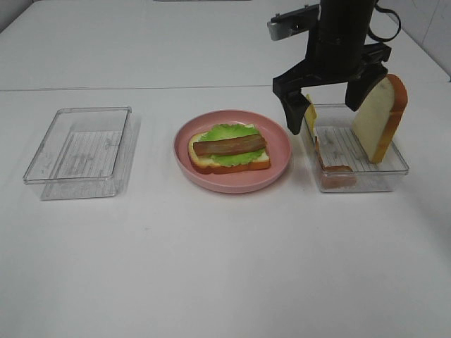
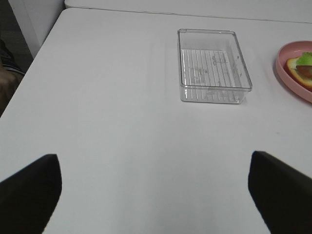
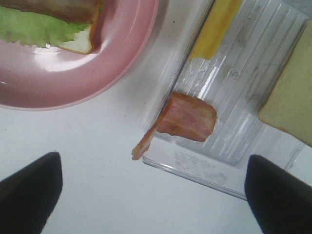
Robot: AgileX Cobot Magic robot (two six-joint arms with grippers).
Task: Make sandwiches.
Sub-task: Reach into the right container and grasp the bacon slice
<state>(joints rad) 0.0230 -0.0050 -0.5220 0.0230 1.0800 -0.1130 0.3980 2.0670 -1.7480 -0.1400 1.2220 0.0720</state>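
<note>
White table (image 1: 211, 282) runs outward from my near edge. Over it the left gripper (image 2: 156, 190) hangs with jaws spread wide, holding nothing. Mid-table, on the pink plate (image 1: 211, 182), sits the sandwich (image 1: 232, 160), half built: one white slice with brown crust, green lettuce, and a reddish bacon strip (image 1: 230, 146) lying 9-to-3 across it. It has no cheese or top slice yet. The left tray (image 1: 77, 189) is at the plate's 9 o'clock. At its 3 o'clock and a little further out, the right gripper (image 1: 323, 116) hovers open and empty above the right tray (image 1: 363, 182). I judge cheese comes next. The cheese slice (image 3: 214, 29) stands on edge against that tray's 9 o'clock wall, long axis 6-to-12, just below the gripper's plate-side finger. The right arm is far nearer.
</note>
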